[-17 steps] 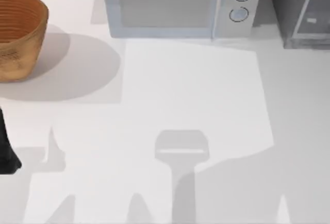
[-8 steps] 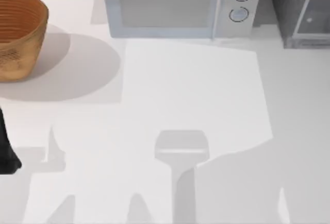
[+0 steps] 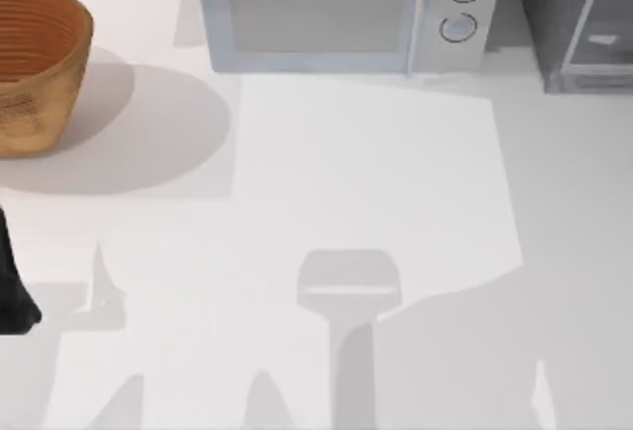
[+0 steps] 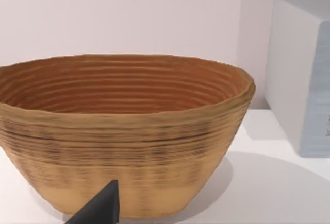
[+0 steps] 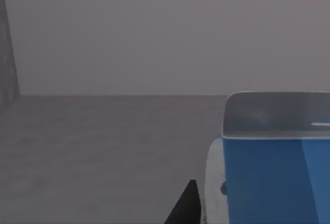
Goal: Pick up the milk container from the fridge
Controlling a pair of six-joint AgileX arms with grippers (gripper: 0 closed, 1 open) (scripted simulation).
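Top view: my left arm (image 3: 14,287) is a dark shape parked at the table's left edge, near the woven basket (image 3: 35,64) and well apart from the fridge (image 3: 574,20), which stands at the far right corner beside the microwave (image 3: 341,15); the bare table (image 3: 366,173) lies between them. By that layout I judge the right arm the nearer one for the job. Left wrist view: the basket sits close ahead with the microwave's side wall off to one side; a single dark fingertip of the left gripper (image 4: 100,208) pokes into the frame, and I cannot tell from it whether that pincer stands open or closed. Right wrist view: I am looking across a dim grey floor toward a plain back wall, which I take for the fridge's inside. The milk container (image 5: 276,162) stands upright on that floor, blue face toward the camera, whitish side and top showing, very close. One black fingertip of the right gripper (image 5: 185,206) shows just beside the carton's whitish side; whether it touches, I cannot tell, nor whether the pincer is spread or closed. The carton lies off-centre from that fingertip, long axis vertical, so I judge the coming move turns on bringing the fingers to straddle its width.
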